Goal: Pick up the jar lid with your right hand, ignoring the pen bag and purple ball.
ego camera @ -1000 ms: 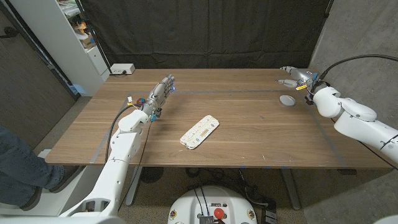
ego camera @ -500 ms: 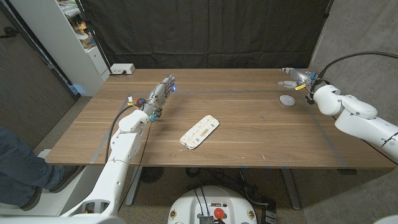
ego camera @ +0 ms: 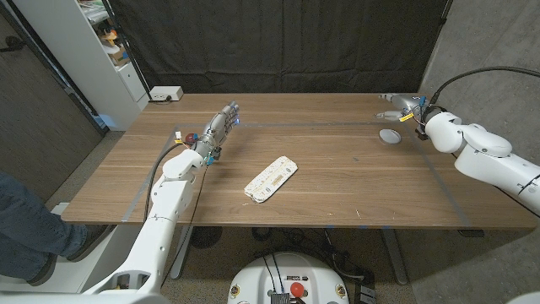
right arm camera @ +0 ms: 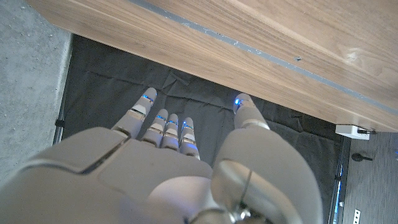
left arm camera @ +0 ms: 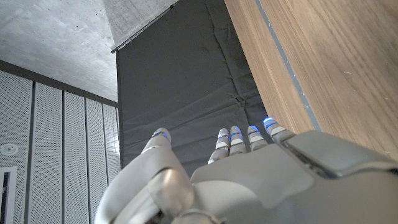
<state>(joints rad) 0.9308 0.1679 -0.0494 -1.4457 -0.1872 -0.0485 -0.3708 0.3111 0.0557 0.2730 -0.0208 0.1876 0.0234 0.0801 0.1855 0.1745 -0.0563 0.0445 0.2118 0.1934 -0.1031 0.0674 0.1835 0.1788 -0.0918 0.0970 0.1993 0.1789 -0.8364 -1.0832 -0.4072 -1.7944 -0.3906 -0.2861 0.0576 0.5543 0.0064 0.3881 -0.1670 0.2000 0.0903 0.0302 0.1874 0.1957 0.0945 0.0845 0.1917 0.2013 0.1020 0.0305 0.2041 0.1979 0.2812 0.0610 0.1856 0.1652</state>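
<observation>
1. jar lid (ego camera: pixel 389 135): small pale disc, lying on the desk (ego camera: pixel 337 181) toward its far right corner, not yet lifted.
2. right hand (ego camera: pixel 398 106): hovering just beyond the lid, over the far edge; fingers (right arm camera: pixel 165 127) reaching out straight and apart, holding nothing.
3. left hand (ego camera: pixel 221 127): waiting over the far left of the desk, fingers extended, holding nothing.
4. pen bag (ego camera: pixel 271 178): pale patterned pouch, lying mid-desk, well apart from the lid.
5. step in hand: approaching, by my judgement; grasp not begun.
6. next move: likely calling for drawing the right hand back over the lid, lowering, then closing on its rim.
</observation>
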